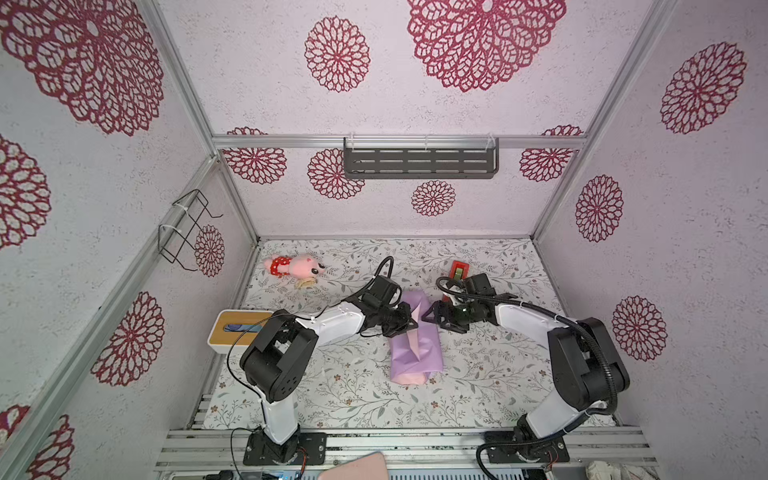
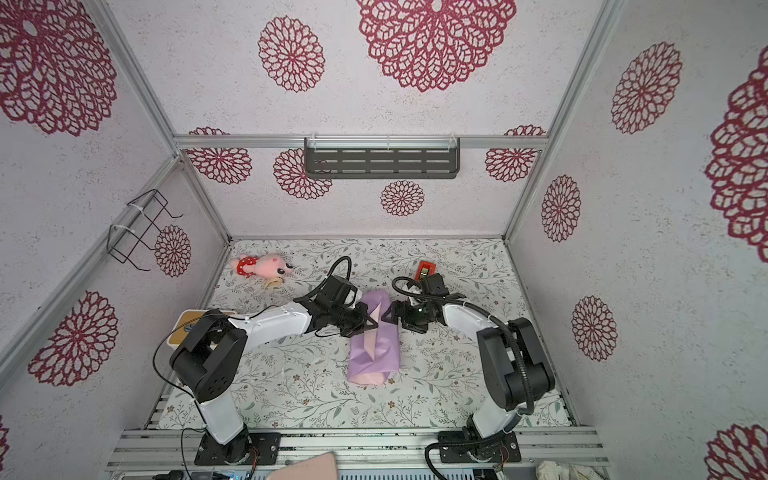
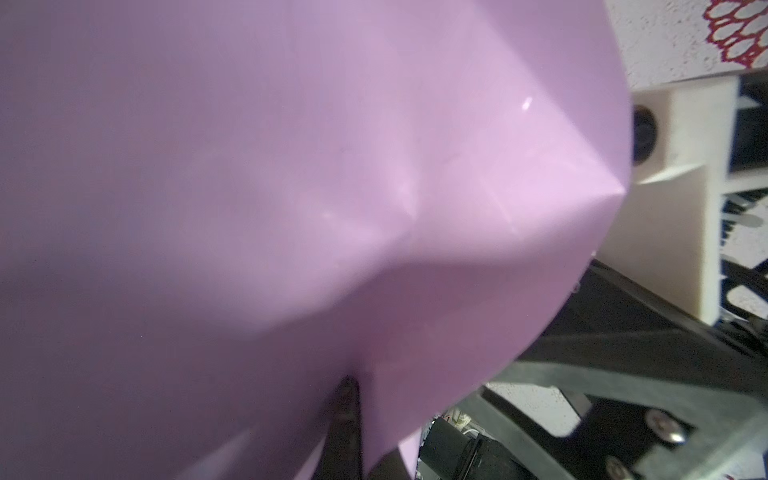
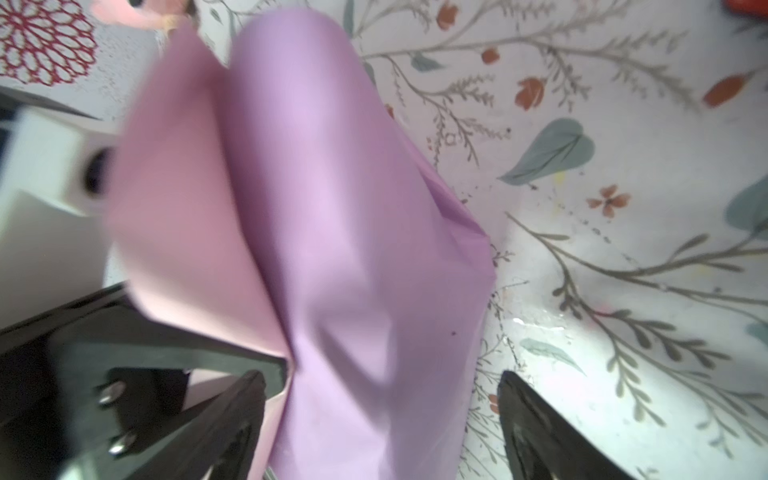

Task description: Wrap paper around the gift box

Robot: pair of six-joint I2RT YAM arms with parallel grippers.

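Right of the tissue box (image 1: 228, 328), the left end effector (image 1: 409, 323) pinches a flap of the paper (image 1: 415, 353), which seems to hide the gift box. Further right, the right end effector (image 1: 430, 318) gapes astride it. Pulling hard could tear the flap or unroll the wrap.

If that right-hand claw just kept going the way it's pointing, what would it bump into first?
The paper, whose lilac fold lies between the fingers of the open right claw. Close behind it is probably the left claw, pinching the same sheet, though depth is hard to judge.
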